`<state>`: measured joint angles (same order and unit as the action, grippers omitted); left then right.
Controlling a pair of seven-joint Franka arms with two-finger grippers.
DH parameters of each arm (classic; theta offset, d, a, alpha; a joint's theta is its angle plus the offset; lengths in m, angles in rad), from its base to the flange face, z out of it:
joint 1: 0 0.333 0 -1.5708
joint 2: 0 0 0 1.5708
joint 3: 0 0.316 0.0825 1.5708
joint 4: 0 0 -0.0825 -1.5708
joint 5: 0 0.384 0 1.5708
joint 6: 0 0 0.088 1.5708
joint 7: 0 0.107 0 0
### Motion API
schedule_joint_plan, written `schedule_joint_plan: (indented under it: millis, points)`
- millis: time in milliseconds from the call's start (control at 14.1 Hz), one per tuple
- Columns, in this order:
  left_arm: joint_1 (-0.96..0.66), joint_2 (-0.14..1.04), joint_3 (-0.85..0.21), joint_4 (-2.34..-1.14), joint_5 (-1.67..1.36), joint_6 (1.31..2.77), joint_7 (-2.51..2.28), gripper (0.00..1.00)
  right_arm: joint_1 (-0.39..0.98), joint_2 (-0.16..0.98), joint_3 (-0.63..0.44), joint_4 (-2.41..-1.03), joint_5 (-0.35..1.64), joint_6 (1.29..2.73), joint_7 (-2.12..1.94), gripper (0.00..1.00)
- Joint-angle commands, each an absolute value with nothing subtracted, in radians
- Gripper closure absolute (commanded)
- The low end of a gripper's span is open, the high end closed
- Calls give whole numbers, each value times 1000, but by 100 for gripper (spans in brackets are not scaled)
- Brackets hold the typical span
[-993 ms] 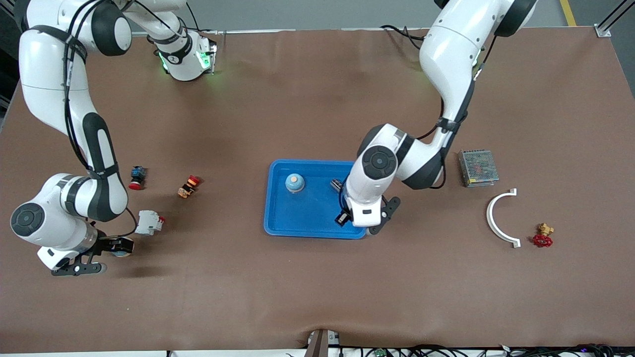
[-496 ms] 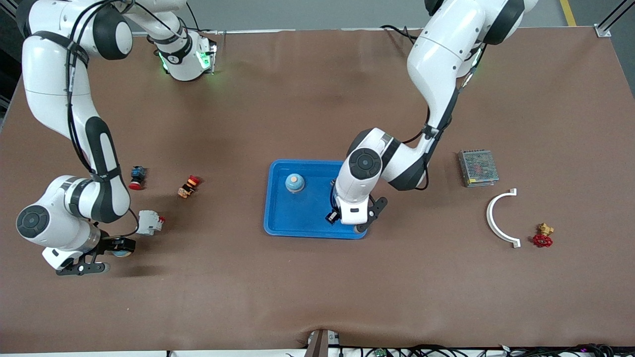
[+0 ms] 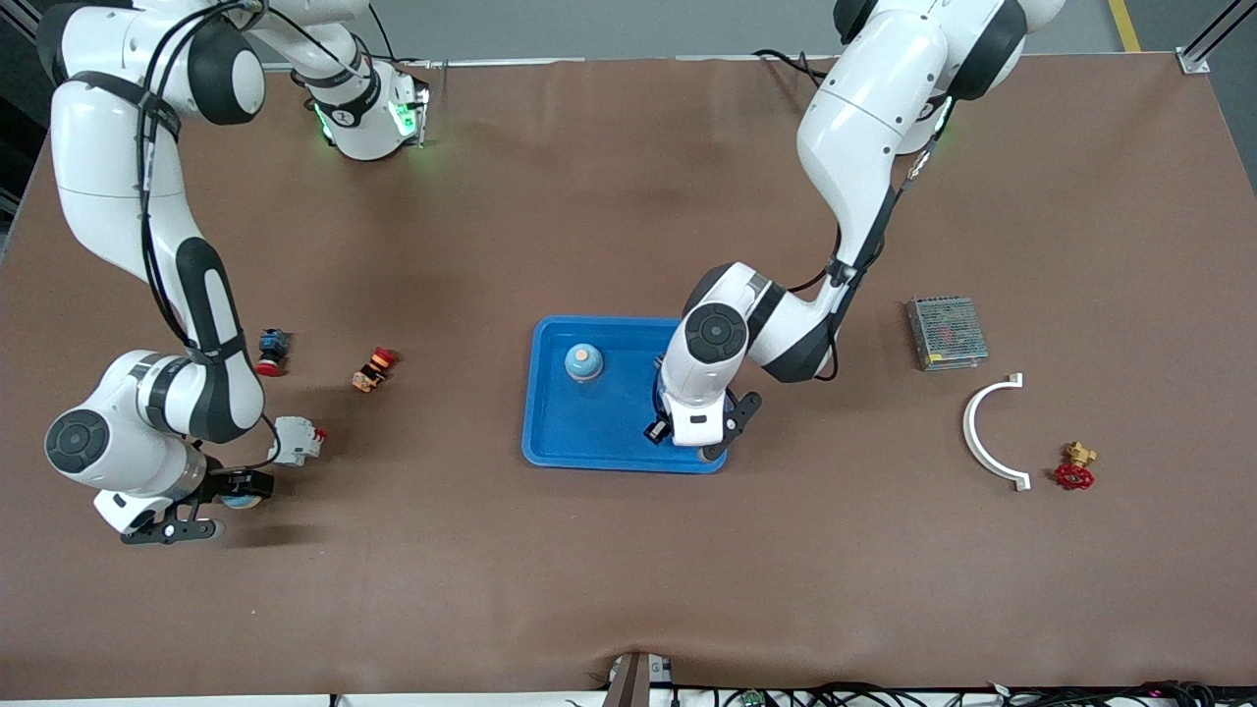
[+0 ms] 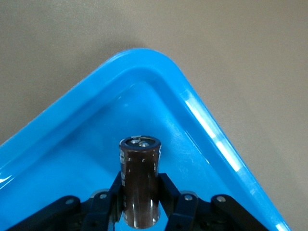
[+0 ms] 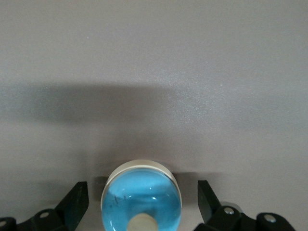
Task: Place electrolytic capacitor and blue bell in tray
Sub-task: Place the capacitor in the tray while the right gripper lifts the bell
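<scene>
The bright blue tray (image 3: 589, 422) lies mid-table. My left gripper (image 3: 678, 430) hangs over the tray corner at the left arm's end, nearer the front camera. In the left wrist view the left gripper (image 4: 140, 182) is shut on a dark brown electrolytic capacitor (image 4: 139, 156) above the tray floor (image 4: 86, 144). One blue bell (image 3: 584, 362) with a tan button stands in the tray. At the right arm's end, my right gripper (image 3: 231, 496) is low at the table. Its open fingers straddle a second blue bell (image 5: 142, 202) without touching it, as the right gripper (image 5: 142, 192) shows.
Two red-capped push buttons (image 3: 272, 352) (image 3: 374, 369) and a white switch block (image 3: 295, 439) lie by the right arm. A metal power supply (image 3: 947, 333), a white curved bracket (image 3: 992, 432) and a red-handled brass valve (image 3: 1074, 468) lie toward the left arm's end.
The left gripper has carried the capacitor farther in over the tray, toward the right arm's end. The right arm has shifted only slightly, its fingers still open around the bell.
</scene>
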<state>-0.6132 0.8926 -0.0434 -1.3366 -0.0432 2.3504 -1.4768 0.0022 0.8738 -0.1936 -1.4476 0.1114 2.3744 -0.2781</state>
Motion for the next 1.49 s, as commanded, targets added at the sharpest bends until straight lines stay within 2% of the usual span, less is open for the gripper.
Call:
schedule_joint_plan:
  millis: [0, 71, 142, 213, 284, 355, 496, 638, 709, 780, 922, 993, 1064, 1277, 1418]
  points:
    - [-626, 910, -28, -1318, -61, 2362, -1485, 100, -18, 885, -176, -1422, 107, 2368, -293, 0]
    - [-626, 913, -28, -1321, -58, 2365, -1485, 100, -18, 885, -176, -1422, 106, 2368, -310, 0]
    - [-626, 916, -26, -1319, -58, 2367, -1485, 100, -21, 885, -176, -1422, 107, 2368, -358, 17]
    - [-626, 922, -26, -1319, -57, 2367, -1485, 100, -35, 885, -176, -1422, 112, 2367, -411, 44]
    - [-626, 923, -26, -1319, -57, 2367, -1485, 100, -44, 885, -175, -1422, 113, 2364, -443, 79]
    - [-627, 923, -26, -1319, -55, 2367, -1485, 100, -44, 885, -173, -1422, 114, 2361, -449, 100]
    - [-626, 923, -26, -1321, -55, 2367, -1485, 100, -44, 885, -173, -1422, 114, 2358, -449, 100]
    - [-626, 923, -26, -1321, -55, 2367, -1480, 90, -40, 879, -172, -1417, 114, 2346, -449, 100]
    - [-626, 923, -26, -1321, -55, 2367, -1479, 89, -37, 871, -169, -1411, 114, 2315, -449, 100]
    - [-626, 923, -26, -1321, -55, 2367, -1476, 80, -35, 861, -167, -1402, 115, 2272, -448, 100]
    - [-626, 923, -25, -1321, -54, 2367, -1470, 44, -34, 856, -152, -1321, 129, 2150, -440, 100]
    - [-626, 923, -23, -1321, -52, 2367, -1470, 6, -29, 856, -152, -1275, 141, 2075, -433, 100]
    - [-627, 922, -21, -1319, -51, 2367, -1474, 0, -22, 856, -152, -1234, 149, 2018, -405, 100]
    - [-624, 893, -21, -1318, -25, 2365, -1474, 0, 35, 845, -156, -1160, 147, 1889, -235, 100]
    - [-612, 858, -20, -1318, -3, 2353, -1471, 0, 93, 824, -153, -1158, 149, 1862, -78, 100]
